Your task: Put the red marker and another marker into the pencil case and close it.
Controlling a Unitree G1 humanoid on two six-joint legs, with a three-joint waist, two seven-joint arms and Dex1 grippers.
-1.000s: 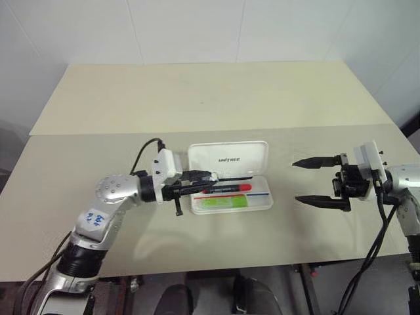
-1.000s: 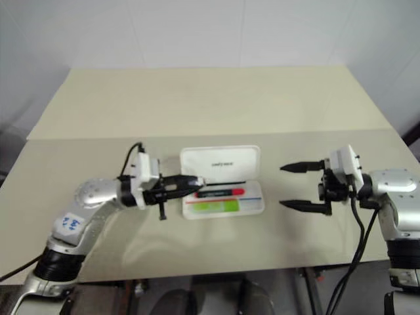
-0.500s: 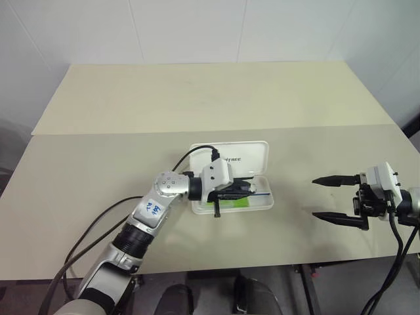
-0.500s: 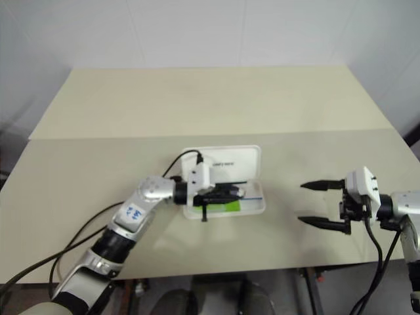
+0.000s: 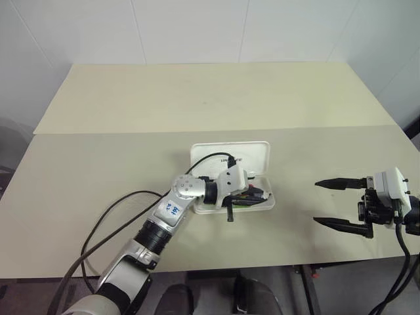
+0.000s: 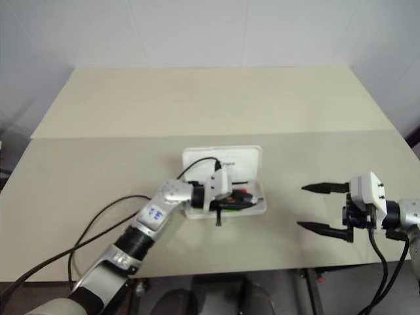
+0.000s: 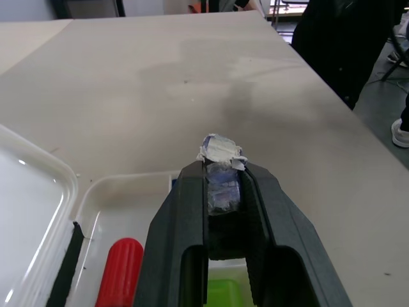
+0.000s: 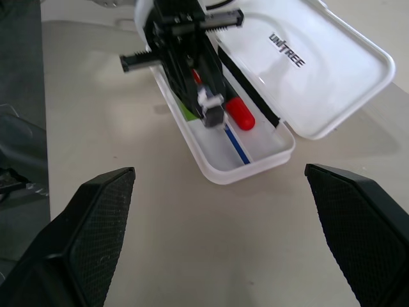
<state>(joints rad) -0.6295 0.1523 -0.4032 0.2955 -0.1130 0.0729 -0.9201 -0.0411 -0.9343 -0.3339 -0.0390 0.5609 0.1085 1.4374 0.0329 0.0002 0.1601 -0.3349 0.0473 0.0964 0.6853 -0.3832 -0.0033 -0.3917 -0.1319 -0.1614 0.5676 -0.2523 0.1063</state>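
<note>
The white pencil case (image 5: 248,154) lies open at the table's middle, its lettered lid (image 8: 300,70) folded back flat. In its tray lie the red marker (image 8: 241,116) and the light green highlighter (image 7: 223,295), side by side. My left gripper (image 5: 257,192) reaches low over the tray along its length and covers most of both markers. Its fingers (image 7: 185,211) are pressed together, with a scrap of white tape at the tips, and I see nothing held. My right gripper (image 5: 315,202) hovers open to the right of the case, well apart from it.
A thin red-and-blue stick (image 8: 236,146) lies in the tray beside the red marker. The left arm's black cable (image 5: 111,216) loops over the beige table (image 5: 197,98). A seam crosses the tabletop behind the case. A dark-clothed person (image 7: 348,45) stands past the table's edge.
My left gripper slid rightward from the case's left end to over the tray, staying shut. My right gripper drew back to the right, still open. The markers have not moved.
</note>
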